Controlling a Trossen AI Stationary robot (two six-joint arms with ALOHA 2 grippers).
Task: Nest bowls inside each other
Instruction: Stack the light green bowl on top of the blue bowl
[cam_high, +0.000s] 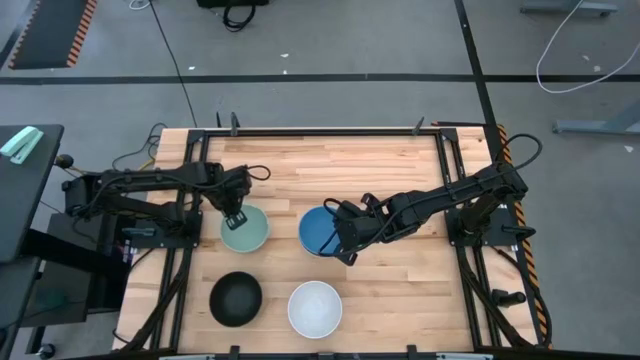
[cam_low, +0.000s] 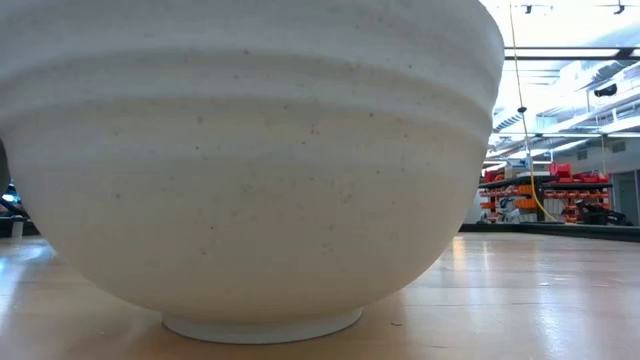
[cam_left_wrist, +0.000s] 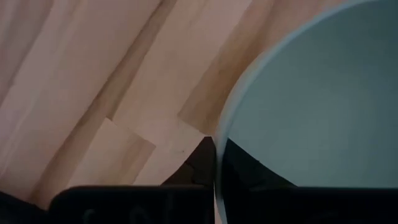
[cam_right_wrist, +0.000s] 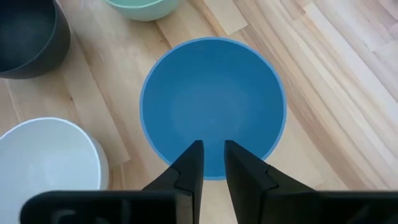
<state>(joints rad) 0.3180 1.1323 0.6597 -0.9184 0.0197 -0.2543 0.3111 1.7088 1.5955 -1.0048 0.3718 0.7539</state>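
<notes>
Four bowls show on the wooden table. The mint green bowl (cam_high: 247, 231) is left of centre, with my left gripper (cam_high: 235, 213) shut on its far-left rim. To its right is the blue bowl (cam_high: 320, 229), and my right gripper (cam_right_wrist: 212, 146) hangs over its right rim, open by a narrow gap and touching nothing. A black bowl (cam_high: 235, 298) and a white bowl (cam_high: 315, 308) stand near the front edge. The low view is filled by the white bowl (cam_low: 250, 170), which rests on its foot ring (cam_low: 262, 325). My left gripper pinches the mint green bowl's rim (cam_left_wrist: 219, 134) from above, fingers pointing down. One finger (cam_left_wrist: 194, 167) is outside the wall and the other (cam_left_wrist: 252, 177) is inside the hollow. The bowl looks level and is moving with my left gripper.
Black frame rails (cam_high: 440, 160) run along the table's sides and far edge. Bare wood lies at the far middle and at the front right of the table. In the right wrist view the black bowl (cam_right_wrist: 28, 34) and the white bowl (cam_right_wrist: 46, 158) lie close to the blue bowl.
</notes>
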